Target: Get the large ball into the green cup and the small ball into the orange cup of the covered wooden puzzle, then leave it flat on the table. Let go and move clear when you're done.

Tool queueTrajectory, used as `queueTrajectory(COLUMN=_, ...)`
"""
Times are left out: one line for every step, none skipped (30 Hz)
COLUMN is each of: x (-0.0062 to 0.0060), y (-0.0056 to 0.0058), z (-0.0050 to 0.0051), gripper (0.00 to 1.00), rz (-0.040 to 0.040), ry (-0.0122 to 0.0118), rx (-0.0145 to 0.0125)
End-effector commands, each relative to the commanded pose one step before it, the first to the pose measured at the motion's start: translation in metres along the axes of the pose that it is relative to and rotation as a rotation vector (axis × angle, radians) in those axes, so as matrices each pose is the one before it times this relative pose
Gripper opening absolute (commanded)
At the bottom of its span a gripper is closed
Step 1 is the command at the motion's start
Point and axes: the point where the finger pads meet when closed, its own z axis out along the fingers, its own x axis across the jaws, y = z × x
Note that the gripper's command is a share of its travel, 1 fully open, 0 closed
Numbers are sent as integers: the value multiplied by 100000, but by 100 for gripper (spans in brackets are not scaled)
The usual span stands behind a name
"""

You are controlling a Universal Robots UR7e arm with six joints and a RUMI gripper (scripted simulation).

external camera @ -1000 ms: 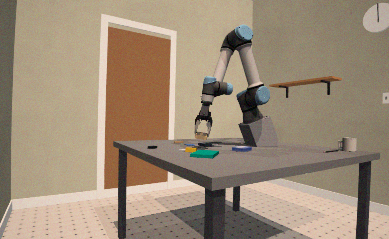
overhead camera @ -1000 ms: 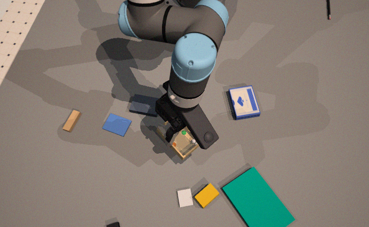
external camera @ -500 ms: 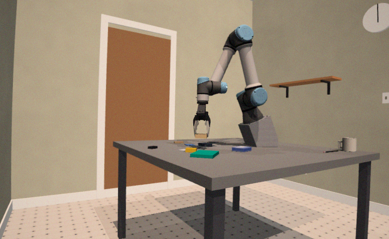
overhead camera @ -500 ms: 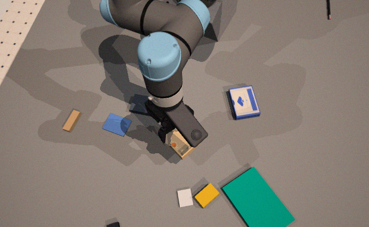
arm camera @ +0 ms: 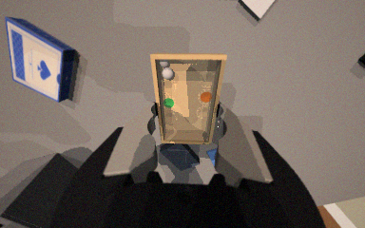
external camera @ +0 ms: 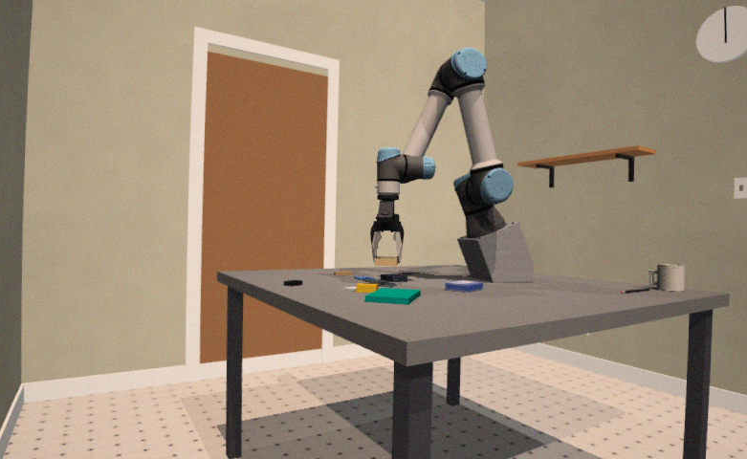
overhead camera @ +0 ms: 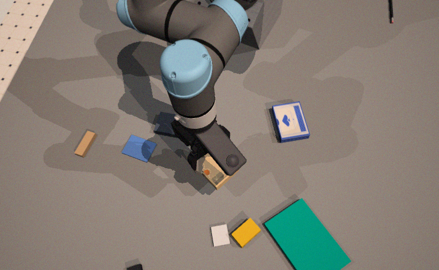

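My gripper (arm camera: 186, 104) (external camera: 386, 249) is shut on the covered wooden puzzle (arm camera: 222, 90) (overhead camera: 218, 180) (external camera: 385, 261) and holds it by its near end, a little above the table (external camera: 479, 324). In the wrist view the green cup (arm camera: 169, 103) sits at the puzzle's left and the orange cup (arm camera: 206, 97) (overhead camera: 206, 171) at its right; both look empty. The large white ball lies in the far left corner, with the small grey ball just beyond it. In the top view the wrist covers most of the puzzle.
A blue card box (overhead camera: 290, 121) (arm camera: 39, 59) lies to the right. A green board (overhead camera: 307, 234), a yellow block (overhead camera: 245, 232) and a white block (overhead camera: 220, 234) lie in front. A blue tile (overhead camera: 138, 147), a dark tile (overhead camera: 164, 124) and a tan block (overhead camera: 85, 143) lie to the left.
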Motion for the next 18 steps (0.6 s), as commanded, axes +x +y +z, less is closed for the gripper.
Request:
queueTrajectory(x=25, y=-20, z=-34, gripper=44, rz=-14, ry=753, rx=226)
queueTrajectory(x=1, y=0, z=1, gripper=44, rz=0, ry=-42, rx=24)
queueTrajectory(x=0, y=1, z=0, gripper=44, rz=0, ry=-4, rx=37)
queueTrajectory(x=0, y=1, z=0, gripper=44, rz=0, ry=19, rx=45)
queueTrajectory(x=0, y=1, z=0, gripper=44, rz=0, ry=23, rx=55)
queueTrajectory(x=0, y=1, z=0, gripper=44, rz=0, ry=23, rx=60)
queueTrajectory(x=0, y=1, z=0, gripper=44, rz=0, ry=20, rx=63)
queueTrajectory(x=0, y=1, z=0, gripper=44, rz=0, ry=18, rx=63)
queueTrajectory(x=0, y=1, z=0, gripper=44, rz=0, ry=15, rx=62)
queueTrajectory(x=0, y=1, z=0, gripper=44, rz=0, ry=12, rx=59)
queueTrajectory(x=0, y=1, z=0, gripper=44, rz=0, ry=10, rx=55)
queueTrajectory(x=0, y=1, z=0, gripper=44, rz=0, ry=8, rx=51)
queueTrajectory(x=-8, y=26, z=0, gripper=44, rz=-3, ry=499, rx=1687)
queueTrajectory(x=-2, y=8, z=-1, gripper=44, rz=-3, ry=171, rx=594)
queueTrajectory(x=0, y=2, z=1, gripper=44, rz=2, ry=-6, rx=72)
queueTrajectory(x=0, y=0, z=0, gripper=44, rz=0, ry=0, rx=0)
queueTrajectory(x=0, y=0, z=0, gripper=44, rz=0, ry=0, rx=0)
queueTrajectory(x=-8, y=1, z=-1, gripper=44, rz=-9, ry=531, rx=80)
